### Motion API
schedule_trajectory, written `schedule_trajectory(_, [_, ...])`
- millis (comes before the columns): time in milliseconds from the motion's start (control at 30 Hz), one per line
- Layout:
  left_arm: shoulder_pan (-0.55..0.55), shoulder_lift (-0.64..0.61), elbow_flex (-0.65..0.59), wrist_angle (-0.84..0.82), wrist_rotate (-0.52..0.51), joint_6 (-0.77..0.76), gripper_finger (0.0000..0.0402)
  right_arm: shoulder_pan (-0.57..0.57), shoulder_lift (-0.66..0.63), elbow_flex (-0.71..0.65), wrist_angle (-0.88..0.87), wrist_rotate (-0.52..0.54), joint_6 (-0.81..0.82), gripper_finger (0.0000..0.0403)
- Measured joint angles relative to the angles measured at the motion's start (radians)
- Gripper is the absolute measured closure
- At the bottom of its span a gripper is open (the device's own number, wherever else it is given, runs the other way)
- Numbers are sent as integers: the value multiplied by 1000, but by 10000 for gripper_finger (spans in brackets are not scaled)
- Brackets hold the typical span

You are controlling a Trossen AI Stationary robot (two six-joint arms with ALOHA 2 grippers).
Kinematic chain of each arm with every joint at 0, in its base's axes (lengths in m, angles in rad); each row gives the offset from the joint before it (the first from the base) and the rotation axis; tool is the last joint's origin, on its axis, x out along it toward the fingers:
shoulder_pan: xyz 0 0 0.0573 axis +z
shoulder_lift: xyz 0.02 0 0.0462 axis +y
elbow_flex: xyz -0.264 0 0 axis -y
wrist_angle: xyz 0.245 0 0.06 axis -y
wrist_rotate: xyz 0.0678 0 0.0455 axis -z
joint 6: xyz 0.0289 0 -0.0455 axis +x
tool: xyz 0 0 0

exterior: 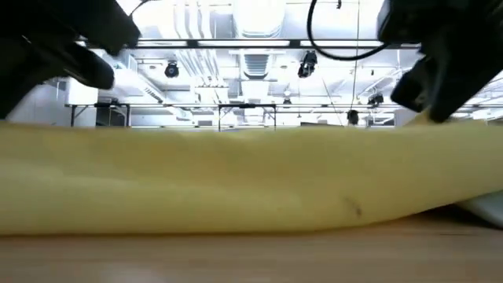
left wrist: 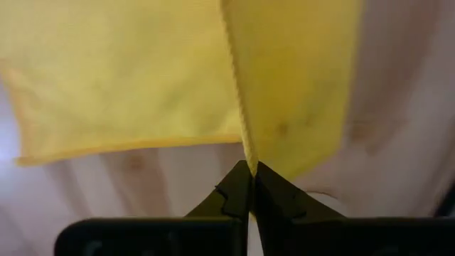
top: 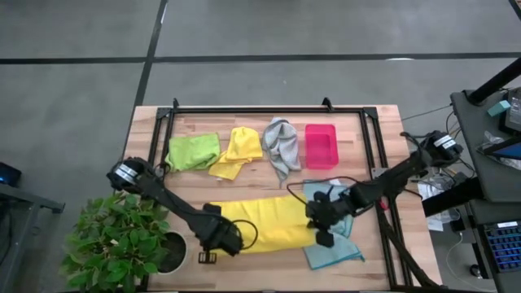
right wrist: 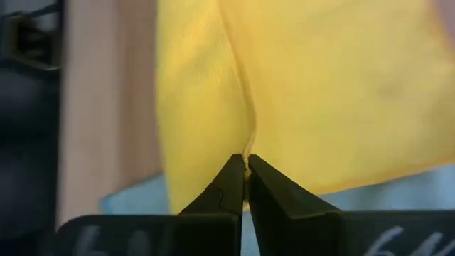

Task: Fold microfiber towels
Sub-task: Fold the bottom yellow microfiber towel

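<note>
Left gripper (left wrist: 249,171) clamping one end of the large yellow towel (top: 264,221), right gripper (right wrist: 246,165) pinching the opposite end. Stretching flat along the table's (top: 269,122) front half, partly overlapping a light blue towel (top: 334,252). Lying farther back in a row: lime green towel (top: 194,151), small yellow towel (top: 238,150), grey towel (top: 281,145), pink tray (top: 320,146).

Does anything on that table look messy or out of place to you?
Slightly. The light blue towel lies rumpled, partly under the big yellow towel that the left gripper and right gripper each pinch. The grey towel is crumpled too. Nothing looks damaged or spilled.
</note>
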Motion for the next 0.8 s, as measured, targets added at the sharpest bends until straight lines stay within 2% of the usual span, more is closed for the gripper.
schedule_trajectory(300, [104, -16, -65, 2, -42, 96, 401, -130, 15, 0, -87, 43, -90, 394])
schedule_trajectory(800, [207, -60, -181, 9, -173, 121, 401, -227, 15, 0, -122, 137, -166, 394])
